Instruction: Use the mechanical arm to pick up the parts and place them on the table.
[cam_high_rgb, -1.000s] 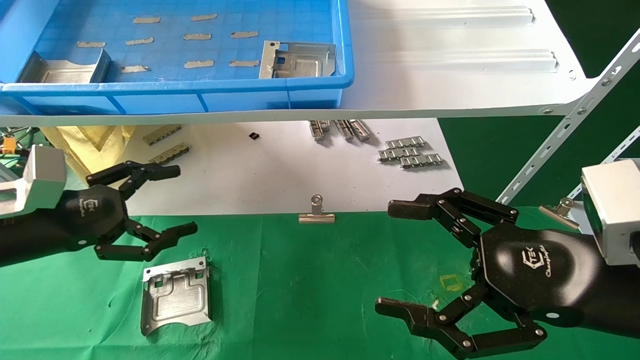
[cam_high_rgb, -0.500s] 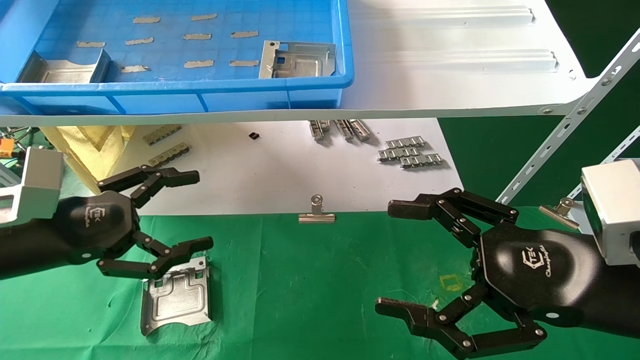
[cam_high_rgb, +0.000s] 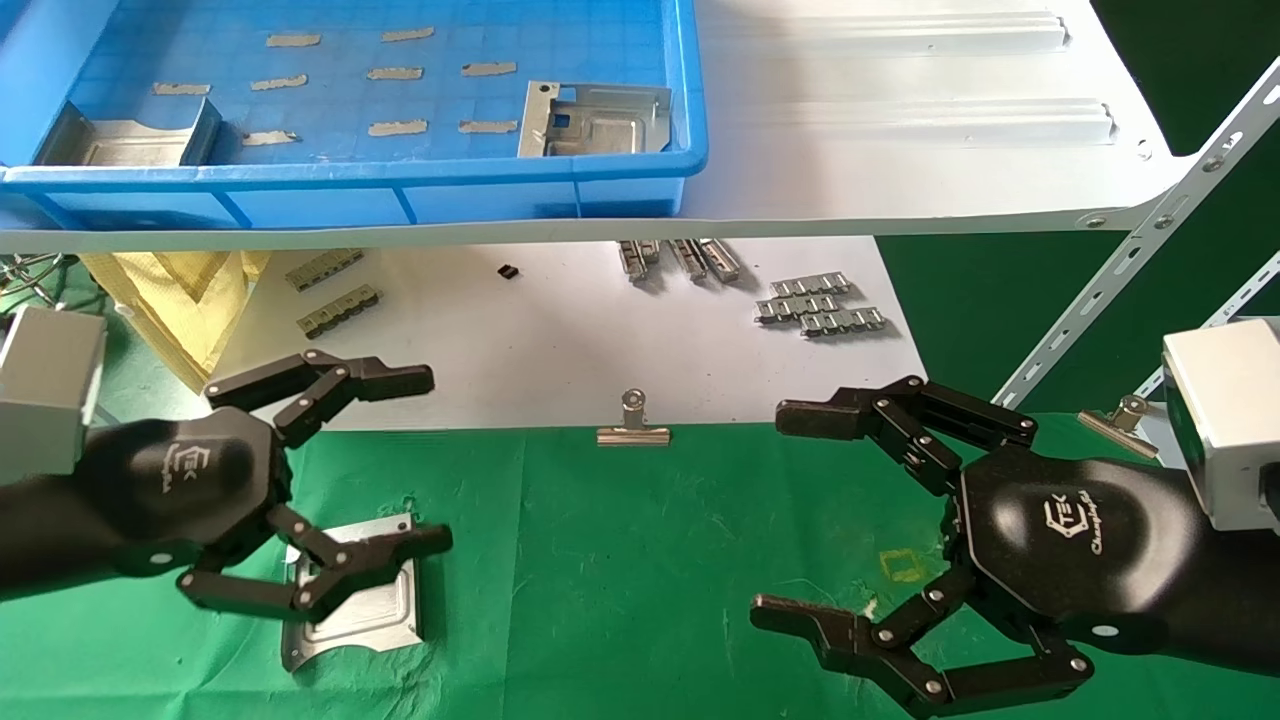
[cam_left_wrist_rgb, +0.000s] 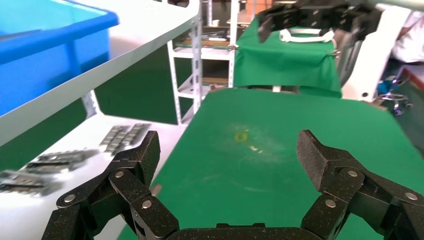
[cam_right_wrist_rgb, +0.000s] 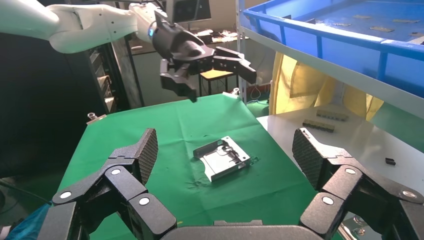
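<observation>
One silver part (cam_high_rgb: 375, 605) lies flat on the green-cloth table (cam_high_rgb: 620, 560); it also shows in the right wrist view (cam_right_wrist_rgb: 222, 159). Two more parts sit in the blue tray: one at its right end (cam_high_rgb: 595, 120) and one at its left end (cam_high_rgb: 125, 140). My left gripper (cam_high_rgb: 430, 460) is open and empty. It hovers over the far edge of the part on the cloth, and its lower finger overlaps the part in the head view. In the right wrist view the left gripper (cam_right_wrist_rgb: 222, 85) is well above the cloth. My right gripper (cam_high_rgb: 778, 512) is open and empty over the table's right side.
The blue tray (cam_high_rgb: 400, 185) stands on the white metal shelf (cam_high_rgb: 900, 150) above the work. Below it a white sheet (cam_high_rgb: 520, 340) carries grey ridged strips (cam_high_rgb: 820, 305). A binder clip (cam_high_rgb: 633, 425) sits at the cloth's far edge. A slanted shelf brace (cam_high_rgb: 1130, 270) rises at the right.
My left gripper has moved toward the near edge of the table and to the right, from beside the part on the cloth to over it, staying open. The right arm has not moved.
</observation>
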